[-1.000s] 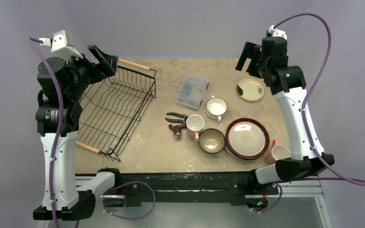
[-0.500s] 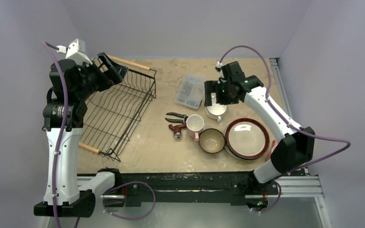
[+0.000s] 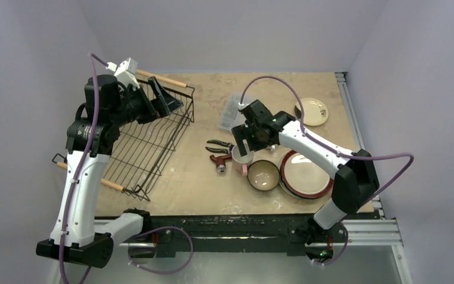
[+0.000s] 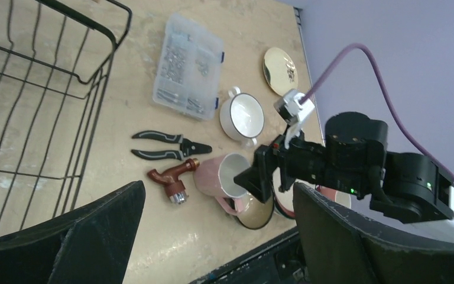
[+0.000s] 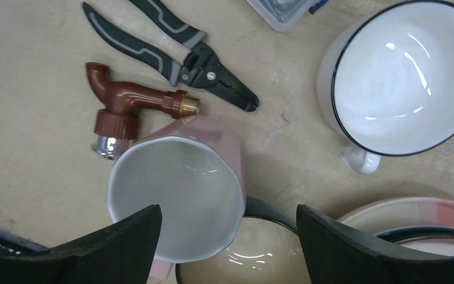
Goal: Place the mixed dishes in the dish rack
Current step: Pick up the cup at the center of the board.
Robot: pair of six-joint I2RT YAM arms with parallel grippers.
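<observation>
A pink mug (image 5: 177,195) stands upright beside black pliers and leans against the brown-rimmed cream bowl (image 5: 242,263). My right gripper (image 5: 230,236) is open just above the mug, one finger on each side of its rim; it also shows in the top view (image 3: 241,141) over the mug (image 3: 242,156). The white cup (image 5: 399,77) stands apart behind it. The red-black-rimmed plate (image 3: 304,174) and the small saucer (image 3: 311,111) lie to the right. My left gripper (image 3: 162,97) is open and empty over the far end of the black wire dish rack (image 3: 148,136).
Black pliers (image 5: 171,56) and a brown tap fitting (image 5: 130,109) lie just left of the mug. A clear compartment box (image 3: 234,112) sits behind them. A second pink mug (image 4: 341,196) peeks out behind my right arm. The rack holds no dishes.
My right arm has swung from the far right corner, past the white cup, down over the pink mug. My left arm has moved right, over the rack's far end.
</observation>
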